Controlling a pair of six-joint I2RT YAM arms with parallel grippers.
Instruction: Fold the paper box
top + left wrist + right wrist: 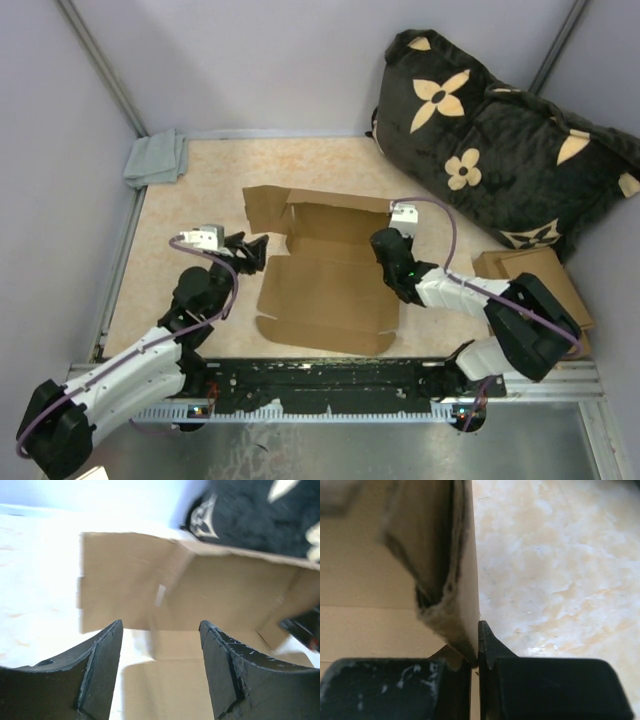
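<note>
The paper box (325, 285) lies mid-counter, half formed: far wall raised, a loose flap jutting out at its far left, the near panel flat. The right claw (387, 250) is closed on the doubled cardboard of the box's right wall, and the right wrist view shows it (476, 650) pinching only the wall's edge. A hard pull there could crease or tear the board, or let the fold slip free and spring open. The left claw (255, 250) stands open and empty just left of the box, facing the loose flap (125, 580). With nothing pinning that side, I judge the whole piece could slide or swivel on the counter (200, 190), which looks smooth, pale and marbled. Grey walls close it in on three sides. A black flowered cushion (500, 140) crowds the far right corner, near enough to snag a swinging flap. A grey cloth (155, 158) sits far left, and spare cardboard pieces (540, 275) lie at the right.
</note>
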